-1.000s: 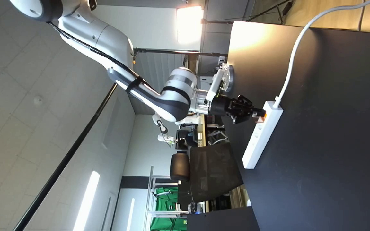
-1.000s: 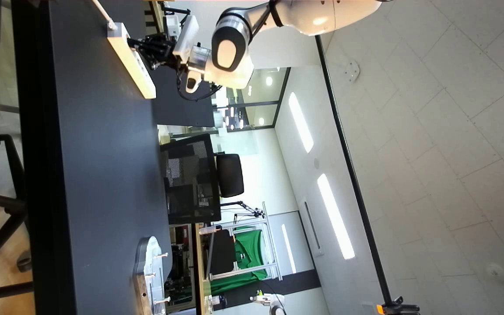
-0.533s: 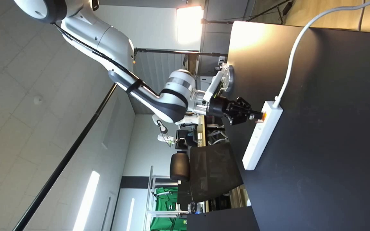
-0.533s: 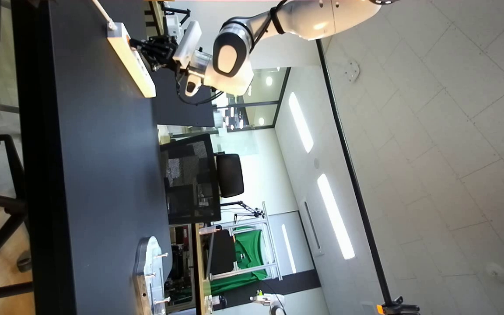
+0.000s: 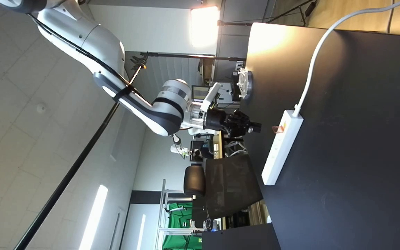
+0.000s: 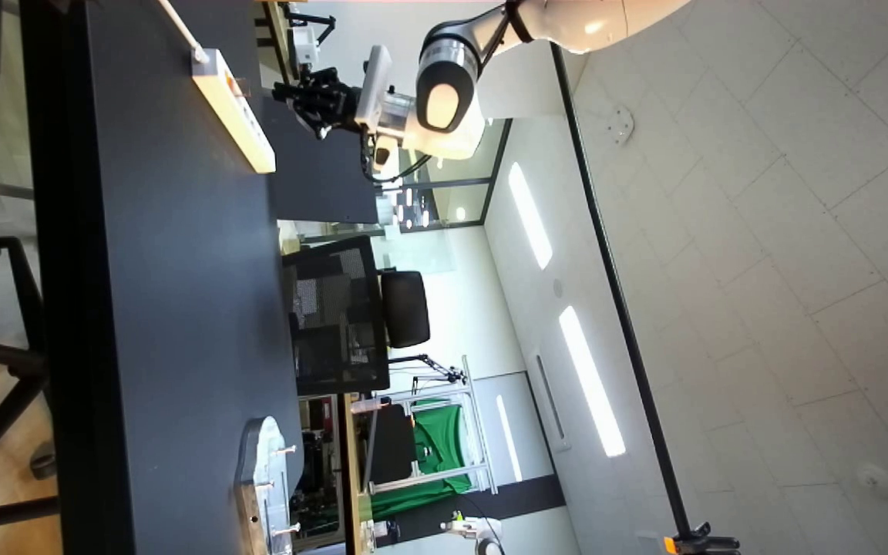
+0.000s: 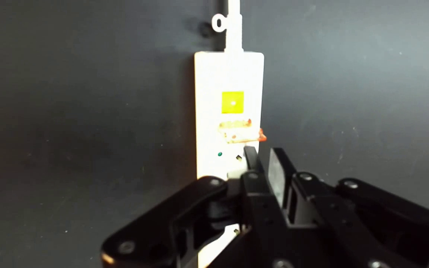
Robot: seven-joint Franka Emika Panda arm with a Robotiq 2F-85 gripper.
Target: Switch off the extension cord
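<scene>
Extension cord [image 5: 281, 149] lies on bench [image 5: 352, 166], right of centre in exterior view, socket face turned my way, presumably so switch [image 7: 232, 102], upper centre of wrist view, takes straight push. Switch state: cannot tell. My claw [image 7: 263, 150]: fingers [image 7: 253, 160] narrowly apart, nothing between, likely set slim for poking. My arm [image 5: 137, 100] slants from upper left, then bends benchward, claw clear of extension cord.
</scene>
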